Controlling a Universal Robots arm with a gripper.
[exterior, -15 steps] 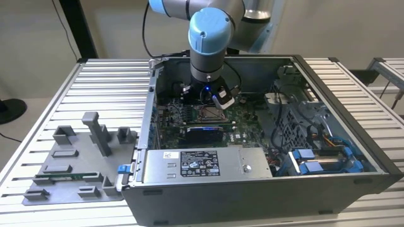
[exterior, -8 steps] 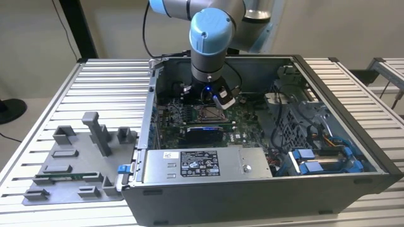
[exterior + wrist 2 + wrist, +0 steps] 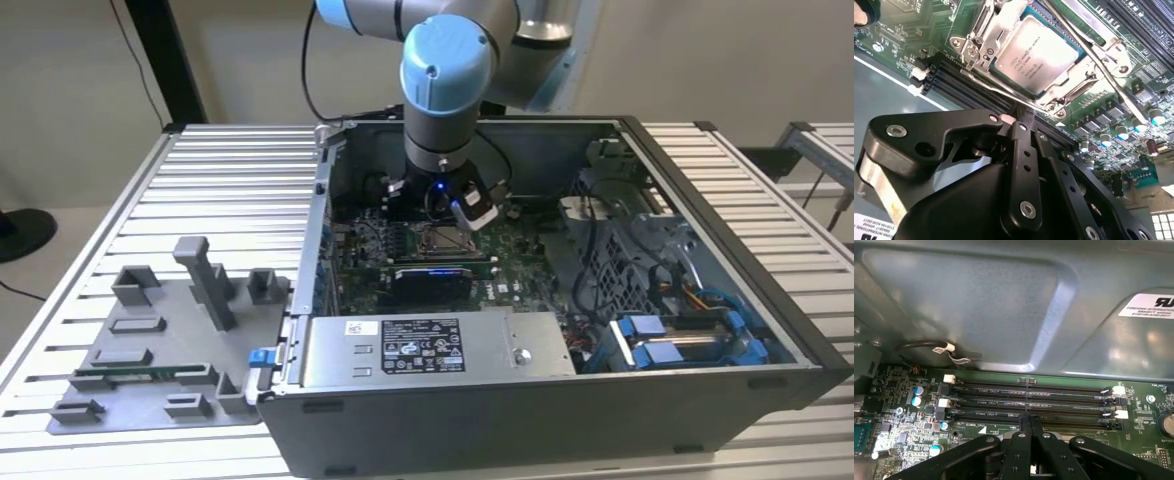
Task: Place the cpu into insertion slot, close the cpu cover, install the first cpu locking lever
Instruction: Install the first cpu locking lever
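The cpu [image 3: 1036, 55] lies flat in the insertion slot [image 3: 441, 238], its silvery top showing. The cpu cover [image 3: 1070, 91], a thin silvery frame, lies down over the chip's edges. One thin locking lever [image 3: 1104, 67] runs along one side of the socket, and another lever rod [image 3: 996, 89] runs along the side nearest my fingers. My gripper [image 3: 1021, 122] is shut with nothing between its black fingers. It hovers just beside the socket, over the memory slots [image 3: 1029, 400]. In the exterior view the gripper [image 3: 470, 212] hangs inside the open case, just above the socket.
The motherboard sits in an open computer case whose metal wall [image 3: 979, 305] rises beyond the memory slots. A power supply box [image 3: 414, 350] lies in front of the board, and a drive cage with blue clips [image 3: 681, 340] on the exterior view's right. A grey fixture tray [image 3: 160, 340] rests on the table.
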